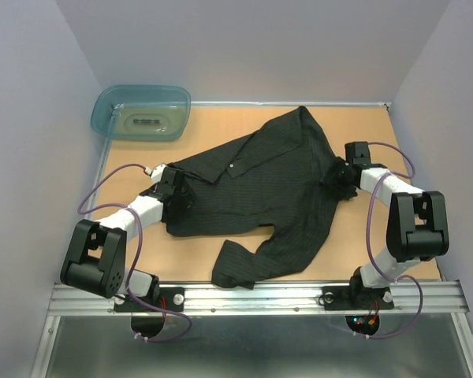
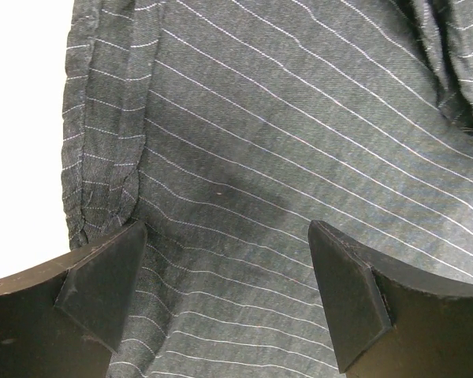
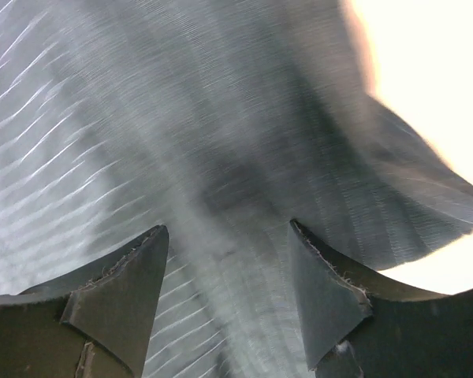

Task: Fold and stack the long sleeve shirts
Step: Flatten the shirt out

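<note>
The dark pinstriped button-up shirt lies rumpled across the middle of the bench, collar toward the right edge and one sleeve curling down to the near edge. The left pincer sits at the shirt's left side by a seam, spread wide over flat cloth and not pinching anything. The right pincer is at the shirt's right edge, fingers apart with a ridge of fabric between them, though that view is pretty blurry. A teal plastic tub sits in the far left corner, well apart from the shirt.

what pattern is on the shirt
The shirt is charcoal with thin pale pinstripes, clearest in left wrist view.
</note>
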Controlling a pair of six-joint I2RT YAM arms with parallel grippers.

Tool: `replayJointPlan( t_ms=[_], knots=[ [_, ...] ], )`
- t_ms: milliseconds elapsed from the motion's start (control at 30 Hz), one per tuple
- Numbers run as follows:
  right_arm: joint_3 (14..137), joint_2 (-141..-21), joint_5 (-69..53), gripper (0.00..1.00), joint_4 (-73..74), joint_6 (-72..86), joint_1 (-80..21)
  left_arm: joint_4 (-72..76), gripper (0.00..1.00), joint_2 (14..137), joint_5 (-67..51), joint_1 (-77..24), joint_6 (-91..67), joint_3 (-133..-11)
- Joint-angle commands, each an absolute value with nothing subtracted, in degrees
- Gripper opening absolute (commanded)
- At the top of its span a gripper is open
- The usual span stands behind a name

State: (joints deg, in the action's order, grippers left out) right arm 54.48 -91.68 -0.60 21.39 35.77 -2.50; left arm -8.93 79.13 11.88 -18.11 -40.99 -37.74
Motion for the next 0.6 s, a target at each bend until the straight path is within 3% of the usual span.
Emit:
replayJointPlan(
  t_ms=[0, 400, 567],
  knots=[
    [52.65, -93.77, -0.36, 0.67, 16.52, 39.55, 3.42, -8.35, 0.96, 80.51, 8.18, -17.93, -41.84, -37.71],
    [60.81, -100.81, 8.25, 0.69, 15.38, 42.02, 10.02, -9.49, 0.96, 77.52, 9.05, -17.23, -42.19, -35.94],
    [63.90, -96.87, 8.97, 0.78, 15.56, 35.44, 9.84, -11.07, 0.96, 73.31, 8.96, -17.14, -44.12, -37.53]
  ],
)
